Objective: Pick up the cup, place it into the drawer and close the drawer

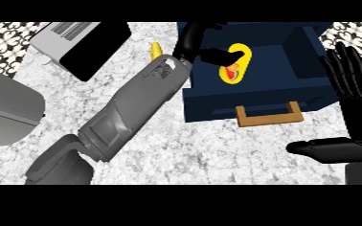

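Stretching across the speckled table [212, 148], our grey left forearm is running up from the lower left toward the open drawer [297, 84], a dark blue box with a wooden handle [271, 116] on its near face. We are seeing a grey appliance [74, 40] with a black front lying at the upper left, and a grey rounded object [17, 110] sitting at the left edge. Our right hand [346, 84] is resting at the right edge, fingers straight and up. Our left hand [205, 45] is reaching over the drawer's interior, its fingers curling round the yellow cup [238, 67], which is lying on its side inside the drawer with a red patch showing. A small yellow item [155, 50] is peeking out just beside the left wrist, on the table.
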